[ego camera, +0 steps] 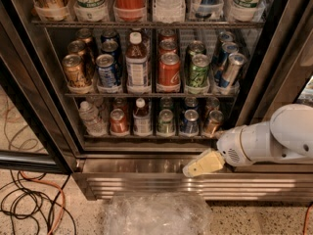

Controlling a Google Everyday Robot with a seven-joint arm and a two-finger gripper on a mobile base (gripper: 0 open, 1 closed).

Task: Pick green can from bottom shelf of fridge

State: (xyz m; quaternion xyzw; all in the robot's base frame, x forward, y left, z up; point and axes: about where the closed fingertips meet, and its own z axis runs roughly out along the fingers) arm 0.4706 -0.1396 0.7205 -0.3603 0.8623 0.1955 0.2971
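Note:
The fridge (146,166) stands open, with a shiny steel base strip. On its bottom shelf (146,137) the green can (166,122) stands upright with its silver top showing, between a small bottle (142,116) and a blue can (190,122). My gripper (203,164), pale cream on a white arm (264,142), hangs in front of the base strip. It is below the shelf and to the right of the green can, and it touches no can.
The bottom shelf also holds a red can (118,121), a clear water bottle (89,117) and a gold can (213,123). A brighter green can (199,72) stands on the rack above. Crumpled clear plastic (156,214) and cables (29,202) lie on the floor. The open door's frame (29,155) is at the left.

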